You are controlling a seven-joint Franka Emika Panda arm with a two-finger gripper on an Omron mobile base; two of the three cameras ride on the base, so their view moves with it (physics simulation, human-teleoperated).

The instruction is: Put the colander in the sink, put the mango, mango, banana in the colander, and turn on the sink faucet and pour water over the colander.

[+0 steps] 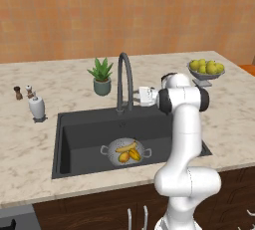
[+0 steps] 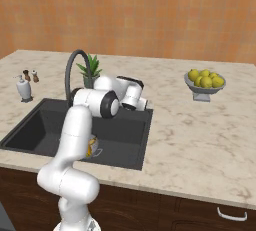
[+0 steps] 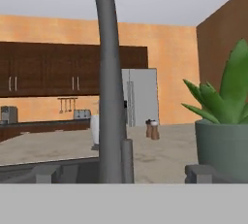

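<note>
With the colander [image 1: 125, 151] in the sink [image 1: 79, 137] holding banana [image 1: 126, 148] and mangoes, only the faucet [image 1: 124, 82] remains; my gripper [image 1: 145, 96] is wide open, empty.

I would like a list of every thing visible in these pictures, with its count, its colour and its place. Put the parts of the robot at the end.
sink: one, dark grey, set into the counter.
colander: one, silver, on the sink floor.
banana: one, yellow, in the colander.
mangoes: two, yellow-orange, in the colander under the banana.
sink faucet: one, dark grey, behind the sink.
potted plant: one, green in a grey-green pot, left of the faucet.
fruit bowl: one, grey with yellow-green fruit, at the counter's far right.
white bottle: one, left of the sink.
shakers: two, small, one dark and one light, behind the bottle.
counter: one, beige marble.
gripper: one, white, open, right of the faucet.
</note>
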